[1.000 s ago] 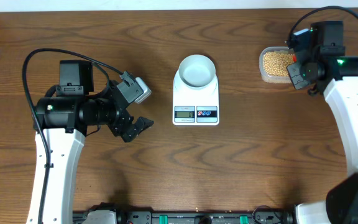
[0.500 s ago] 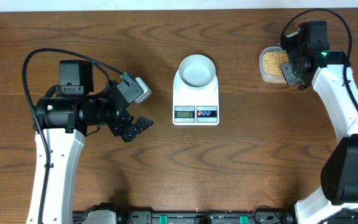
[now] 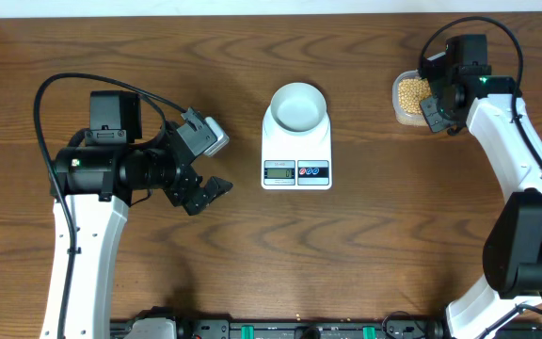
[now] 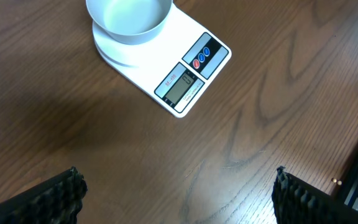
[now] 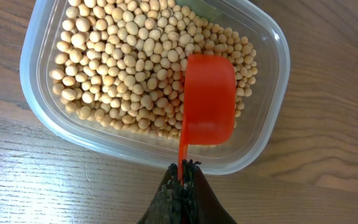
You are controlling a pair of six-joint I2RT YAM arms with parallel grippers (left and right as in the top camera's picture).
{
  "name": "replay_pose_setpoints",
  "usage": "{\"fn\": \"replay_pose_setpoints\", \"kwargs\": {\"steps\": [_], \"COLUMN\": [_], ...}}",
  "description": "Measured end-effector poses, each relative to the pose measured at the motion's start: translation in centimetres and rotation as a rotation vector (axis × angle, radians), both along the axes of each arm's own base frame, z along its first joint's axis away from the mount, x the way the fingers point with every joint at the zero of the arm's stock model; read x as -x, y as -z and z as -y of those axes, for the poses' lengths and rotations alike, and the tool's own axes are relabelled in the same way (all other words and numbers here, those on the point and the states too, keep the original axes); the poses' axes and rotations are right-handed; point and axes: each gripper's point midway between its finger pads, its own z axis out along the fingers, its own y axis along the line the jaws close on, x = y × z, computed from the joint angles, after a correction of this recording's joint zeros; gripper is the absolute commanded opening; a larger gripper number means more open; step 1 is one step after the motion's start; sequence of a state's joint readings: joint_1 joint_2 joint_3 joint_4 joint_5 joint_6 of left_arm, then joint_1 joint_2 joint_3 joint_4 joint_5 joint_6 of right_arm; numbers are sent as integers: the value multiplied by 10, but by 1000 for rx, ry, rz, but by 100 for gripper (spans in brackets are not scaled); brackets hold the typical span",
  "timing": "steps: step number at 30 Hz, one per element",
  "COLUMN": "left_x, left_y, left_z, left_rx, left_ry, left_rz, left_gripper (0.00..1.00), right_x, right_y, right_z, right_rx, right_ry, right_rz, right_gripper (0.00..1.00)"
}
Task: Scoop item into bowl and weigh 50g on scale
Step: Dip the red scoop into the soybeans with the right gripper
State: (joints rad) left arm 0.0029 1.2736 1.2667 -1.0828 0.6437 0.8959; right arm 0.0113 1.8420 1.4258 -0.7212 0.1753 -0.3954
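Clamping the red scoop (image 5: 209,99) by its handle, the right gripper (image 5: 182,177) poises the seemingly empty cup just ahead over the beans (image 5: 123,56) to dig; the left gripper (image 4: 179,193) gapes idle.

Beans (image 5: 123,68): beige-tan, plain. Scoop (image 5: 209,106): solid orange-red. Tub (image 5: 104,142): clear, colourless. Bowl (image 4: 129,36): pale blue-grey, unpatterned. Scale (image 4: 148,68): white, with grey display (image 4: 180,87), one red button (image 4: 197,62), two blue buttons (image 4: 206,52). Table (image 3: 393,254): dark brown, wavy wood grain with darker streaks.
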Motion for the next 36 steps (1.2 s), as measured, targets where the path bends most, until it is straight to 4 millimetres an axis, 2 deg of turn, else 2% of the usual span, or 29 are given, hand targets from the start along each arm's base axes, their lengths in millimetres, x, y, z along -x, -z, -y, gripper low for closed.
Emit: {"fn": "replay_pose_setpoints", "kwargs": {"steps": [22,32,36], "left_x": [0,0,0], "left_y": [0,0,0], "left_z": [0,0,0], "left_rx": [0,0,0], "left_ry": [0,0,0], "left_rz": [1,2,2], "left_gripper": [98,98,98], "right_x": [-2,-8,-9], "right_y": [1,25,26], "right_z": [-5,-6,-8], "right_rx": [-26,-25,-44], "right_ry": [-12,-30,-20], "right_rz": [4,-38,-34], "right_gripper": [1,1,1]}}
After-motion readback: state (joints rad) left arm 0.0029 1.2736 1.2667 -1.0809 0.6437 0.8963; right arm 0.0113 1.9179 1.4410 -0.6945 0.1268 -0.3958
